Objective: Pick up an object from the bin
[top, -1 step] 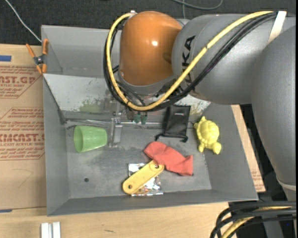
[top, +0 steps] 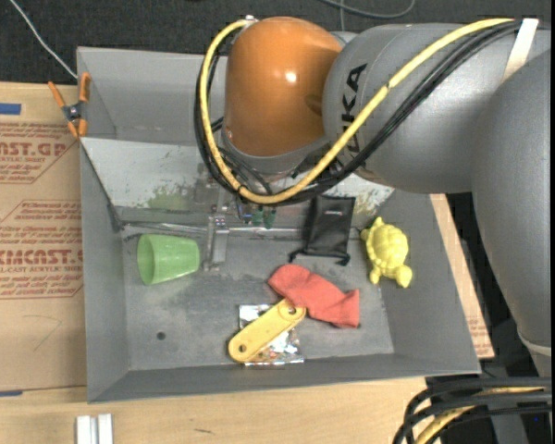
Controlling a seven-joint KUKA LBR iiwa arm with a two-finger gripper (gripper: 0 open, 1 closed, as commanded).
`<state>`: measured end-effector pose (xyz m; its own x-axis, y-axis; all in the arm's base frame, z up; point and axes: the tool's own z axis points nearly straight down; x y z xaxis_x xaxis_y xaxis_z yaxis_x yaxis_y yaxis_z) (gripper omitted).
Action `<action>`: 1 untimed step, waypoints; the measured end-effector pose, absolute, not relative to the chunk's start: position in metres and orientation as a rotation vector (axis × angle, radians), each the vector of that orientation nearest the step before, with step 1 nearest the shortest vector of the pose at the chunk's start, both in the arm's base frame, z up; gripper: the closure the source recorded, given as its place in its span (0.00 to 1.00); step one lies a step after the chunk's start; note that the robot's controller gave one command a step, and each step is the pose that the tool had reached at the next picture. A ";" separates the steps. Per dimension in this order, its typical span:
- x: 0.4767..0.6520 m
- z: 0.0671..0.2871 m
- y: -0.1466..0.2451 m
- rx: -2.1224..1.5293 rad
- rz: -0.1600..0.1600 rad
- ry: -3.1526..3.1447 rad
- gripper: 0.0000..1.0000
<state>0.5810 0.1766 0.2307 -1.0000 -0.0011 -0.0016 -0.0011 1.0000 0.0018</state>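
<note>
Jaws low at mid-bin, under orange wrist cover — open or closed, cannot tell. Green cup on its side, just left of jaws. Red cloth, yellow toy lie apart — further right.

The gripper hangs low in the grey bin, just right of a green cup lying on its side. Farther right lie a black object, a red cloth, a yellow flat piece atop a shiny wrapper, and a yellow toy figure.
</note>
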 end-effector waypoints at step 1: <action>0.559 0.178 0.136 -0.069 0.004 3.139 0.00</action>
